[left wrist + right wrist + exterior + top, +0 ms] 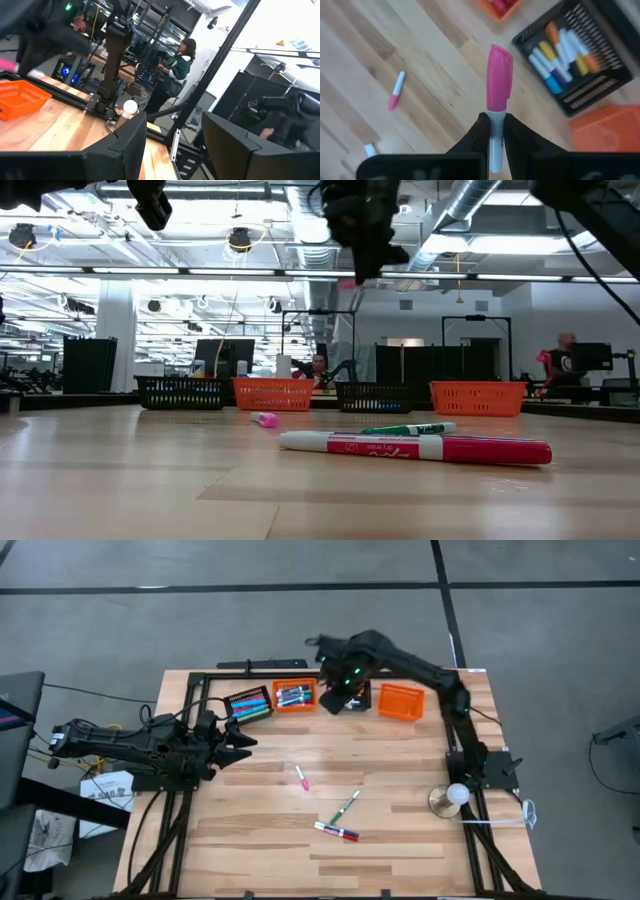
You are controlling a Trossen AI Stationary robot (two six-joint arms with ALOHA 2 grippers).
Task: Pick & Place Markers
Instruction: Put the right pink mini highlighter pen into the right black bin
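We see the right gripper [492,131] above the surface's [400,840] far edge, its fingers pinching a pink marker [497,95] by the white barrel, cap outward. It hangs over a black basket [580,55], a dark mesh tray already holding a loose pile of yellow, orange, white and blue markers.

Along that far edge stand four baskets: a black one [248,703] packed with mixed colours, an orange one [295,697] with a row of dark-capped markers, the black one under the gripper, and another orange one [400,701] that looks empty from above.

We judge the sorting well along but unfinished. Left on the pale wood planks are a pink marker [301,778] near the middle, and nearer the front edge a green marker [345,806] and a red marker [337,832], all slim, smooth plastic sticks.

The left gripper [238,745] waits at the left side, fingers spread, holding nothing.
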